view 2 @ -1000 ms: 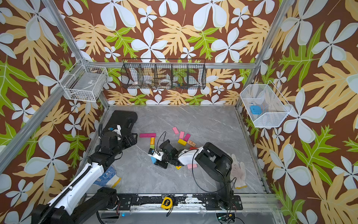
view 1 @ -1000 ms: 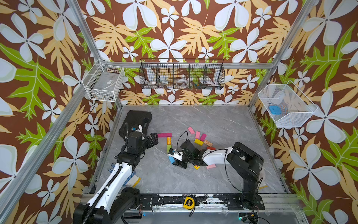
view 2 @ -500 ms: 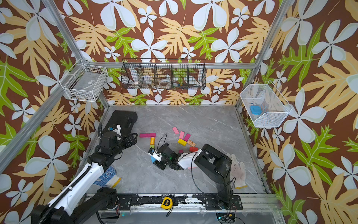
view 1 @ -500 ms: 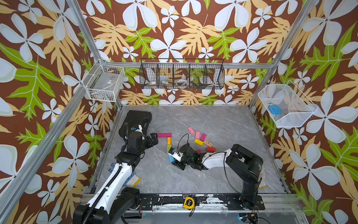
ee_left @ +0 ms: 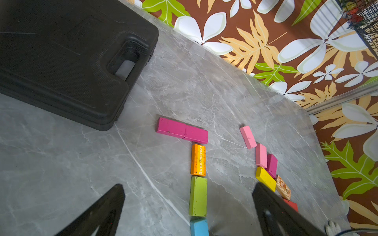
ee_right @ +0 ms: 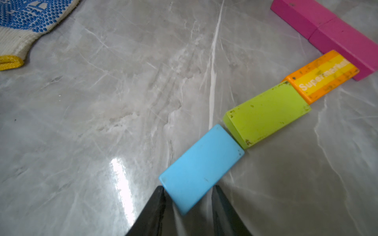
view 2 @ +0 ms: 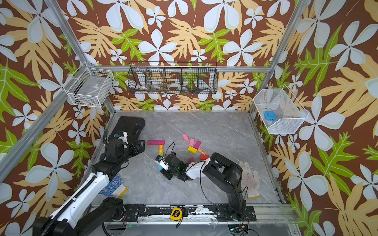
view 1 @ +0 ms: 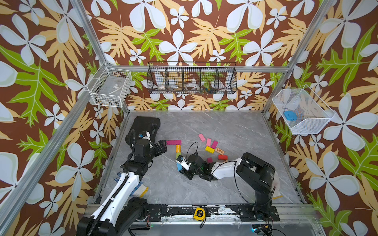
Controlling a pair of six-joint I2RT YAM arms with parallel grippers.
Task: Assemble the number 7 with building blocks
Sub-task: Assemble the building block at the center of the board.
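Two magenta blocks (ee_left: 182, 130) lie end to end as a bar. From the bar's end runs a column of building blocks: orange (ee_left: 198, 159), green (ee_left: 198, 196), then blue (ee_left: 199, 227). My right gripper (ee_right: 189, 187) is part open around the blue block (ee_right: 201, 167), a finger on each side of its near end. The blue block's far end meets the green block (ee_right: 266, 114). In both top views the wrist covers most of the blue block (view 1: 179, 167). My left gripper (view 1: 160, 148) hangs open just left of the magenta bar (view 1: 173, 142), holding nothing.
Loose blocks lie right of the column: pink (view 1: 201, 137), yellow (view 1: 210, 149), printed wood (view 1: 220, 151), red (view 1: 222, 157). A black case (view 1: 145, 126) fills the back left. A blue-dotted glove (view 2: 114, 185) lies front left and a white glove (view 2: 250, 181) front right. A tape measure (view 1: 200, 213) sits on the front rail.
My right arm has shifted a little left, moving the blue block against the green block's end. The left arm has not moved.
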